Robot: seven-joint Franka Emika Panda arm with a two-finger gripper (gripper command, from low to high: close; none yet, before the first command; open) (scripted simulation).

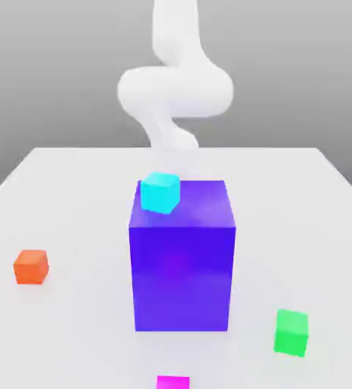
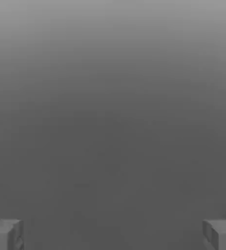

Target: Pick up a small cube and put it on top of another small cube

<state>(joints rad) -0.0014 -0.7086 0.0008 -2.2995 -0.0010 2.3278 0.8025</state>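
Exterior view shows the pink cube (image 1: 172, 382) near the tabletop's (image 1: 87, 197) front edge. Picking looks first; the wide-open, empty fingers (image 2: 113, 235) must reach it.

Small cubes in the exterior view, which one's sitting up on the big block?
The cyan cube; the orange, green and magenta ones sit off the block.

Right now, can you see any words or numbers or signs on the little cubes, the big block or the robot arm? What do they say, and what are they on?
There are none that I can read. The cyan, orange-red, green and magenta-pink cubes, the big blue-purple block and the white arm show no letters, numbers or signs on the sides in sight.
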